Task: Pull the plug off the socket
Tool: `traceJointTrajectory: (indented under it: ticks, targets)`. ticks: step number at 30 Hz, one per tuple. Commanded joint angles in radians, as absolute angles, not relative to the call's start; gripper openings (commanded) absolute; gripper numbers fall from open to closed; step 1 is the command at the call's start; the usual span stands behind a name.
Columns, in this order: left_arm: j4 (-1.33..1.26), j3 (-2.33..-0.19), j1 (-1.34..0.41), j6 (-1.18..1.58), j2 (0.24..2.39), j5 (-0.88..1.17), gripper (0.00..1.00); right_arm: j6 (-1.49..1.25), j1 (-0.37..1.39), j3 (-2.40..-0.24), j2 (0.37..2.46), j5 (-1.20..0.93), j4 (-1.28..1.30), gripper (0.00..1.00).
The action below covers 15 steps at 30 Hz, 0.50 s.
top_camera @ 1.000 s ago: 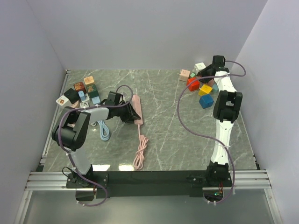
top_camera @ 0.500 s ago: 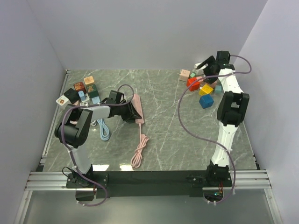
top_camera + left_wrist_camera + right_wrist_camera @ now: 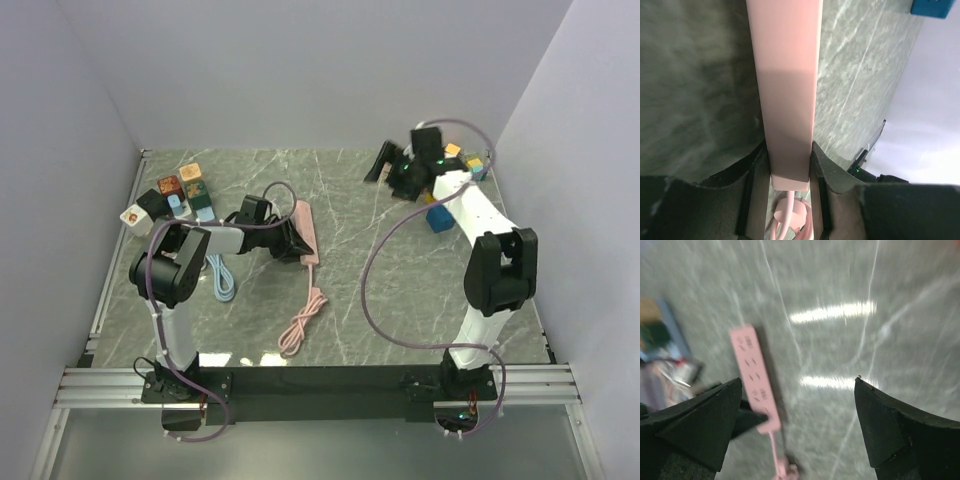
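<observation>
Since a second ago the right arm has swung away from the coloured blocks [image 3: 440, 216] at the far right and toward the middle of the surface [image 3: 400, 290]. The right hand [image 3: 383, 163] now hangs above the far centre-right, motion-blurred in the top view. Its wrist camera shows the two fingers spread wide with only the surface and part of the pink strip and its cable in view below, between them, so it is open and holds nothing. The pink socket strip [image 3: 306, 226] has slid a little to the right over the same span, and its coiled pink cable [image 3: 302, 322] has shifted with it. The strip lies left of centre, running roughly away from the arms, its cable leaving the near end. The left hand [image 3: 788, 167] is closed on the strip close to that cable end, one finger pressed against each long side, as the left wrist view shows. The strip sits well apart from the right hand, to that hand's left and nearer the bases. In the right wrist view it appears just beside the left finger [image 3: 695, 415]. Despite the blur there, no plug can be seen in the strip.
</observation>
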State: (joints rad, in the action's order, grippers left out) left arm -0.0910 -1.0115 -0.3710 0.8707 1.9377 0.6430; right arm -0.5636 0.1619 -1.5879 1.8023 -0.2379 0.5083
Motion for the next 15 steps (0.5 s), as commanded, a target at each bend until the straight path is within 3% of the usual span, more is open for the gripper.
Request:
traceJointTrajectory:
  ticks: [1, 2, 4, 8, 15]
  targets:
    - [-0.109, -0.967, -0.413, 0.888, 1.928, 0.661, 0.18, -0.496, 0.222, -1.506, 1.786, -0.226, 0.546, 1.0]
    - [-0.113, -0.954, -0.419, 0.893, 1.922, 0.669, 0.37, -0.489, 0.241, -1.499, 1.786, -0.213, 0.549, 1.0]
    - [-0.069, -0.954, -0.437, 0.887, 1.896, 0.661, 0.53, -0.477, 0.268, -1.485, 1.787, -0.209, 0.545, 1.0]
    - [-0.022, -0.904, -0.449, 0.906, 1.793, 0.606, 0.99, -0.451, 0.362, -1.516, 1.827, -0.184, 0.586, 1.0]
    - [0.268, -0.874, -0.449, 0.934, 1.513, 0.338, 0.99, -0.436, 0.497, -1.624, 1.922, -0.135, 0.635, 1.0]
